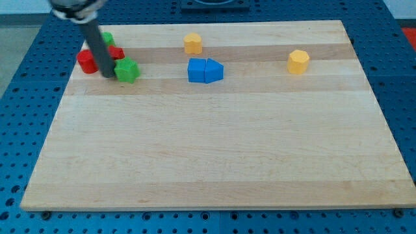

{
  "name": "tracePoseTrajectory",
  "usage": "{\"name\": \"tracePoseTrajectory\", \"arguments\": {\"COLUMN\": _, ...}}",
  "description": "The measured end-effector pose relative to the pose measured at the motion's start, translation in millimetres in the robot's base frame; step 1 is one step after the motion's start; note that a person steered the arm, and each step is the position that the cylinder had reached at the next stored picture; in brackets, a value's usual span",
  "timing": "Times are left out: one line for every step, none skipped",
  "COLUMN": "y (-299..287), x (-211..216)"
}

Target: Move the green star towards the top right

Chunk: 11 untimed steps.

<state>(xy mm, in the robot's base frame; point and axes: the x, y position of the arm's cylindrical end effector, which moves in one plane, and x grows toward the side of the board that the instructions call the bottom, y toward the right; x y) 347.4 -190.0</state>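
The green star (127, 69) lies on the wooden board (214, 156) near the view's top left. My tip (108, 75) stands right against the star's left side, touching it. The rod rises up and to the left and hides parts of the blocks behind it. A red block (86, 61) sits just left of the rod. Another red block (116, 52) and a green block (107, 38) peek out behind the rod, above the star.
Two blue blocks (205, 70) sit together right of the star. An orange-yellow block (192, 43) lies above them near the board's top edge. A yellow block (298, 62) lies at the upper right.
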Motion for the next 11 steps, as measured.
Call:
{"name": "tracePoseTrajectory", "arguments": {"y": 28, "x": 0}}
{"name": "tracePoseTrajectory", "arguments": {"y": 36, "x": -3}}
{"name": "tracePoseTrajectory", "arguments": {"y": 103, "x": -15}}
{"name": "tracePoseTrajectory", "arguments": {"y": 169, "x": -27}}
{"name": "tracePoseTrajectory", "arguments": {"y": 126, "x": -30}}
{"name": "tracePoseTrajectory", "arguments": {"y": 145, "x": -12}}
{"name": "tracePoseTrajectory", "arguments": {"y": 198, "x": -10}}
{"name": "tracePoseTrajectory", "arguments": {"y": 252, "x": -39}}
{"name": "tracePoseTrajectory", "arguments": {"y": 285, "x": -79}}
{"name": "tracePoseTrajectory", "arguments": {"y": 255, "x": -79}}
{"name": "tracePoseTrajectory", "arguments": {"y": 238, "x": -112}}
